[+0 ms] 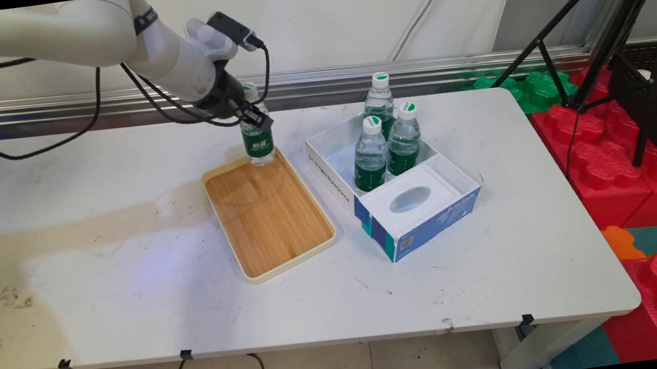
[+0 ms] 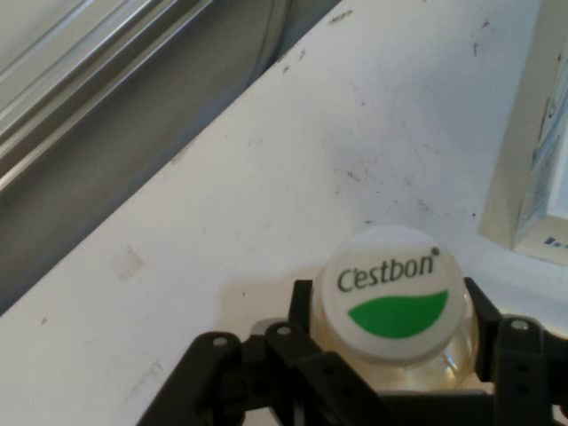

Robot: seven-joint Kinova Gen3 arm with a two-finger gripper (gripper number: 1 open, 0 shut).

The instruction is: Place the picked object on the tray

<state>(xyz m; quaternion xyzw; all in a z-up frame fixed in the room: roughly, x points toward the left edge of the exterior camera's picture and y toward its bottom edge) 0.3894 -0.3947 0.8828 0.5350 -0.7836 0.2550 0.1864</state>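
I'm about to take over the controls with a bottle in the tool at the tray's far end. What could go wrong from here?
1. The tool grips the bottle just under its cap, high on the neck, so the bottle could swing or slip.
2. The bottle stands at the wooden tray's far rim; landing half on that rim could tip it.
3. The box with three more bottles sits close by; a sideways swing could knock them.

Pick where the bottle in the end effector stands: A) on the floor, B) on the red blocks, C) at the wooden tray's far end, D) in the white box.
C: the end effector grips the water bottle at the wooden tray's far end.
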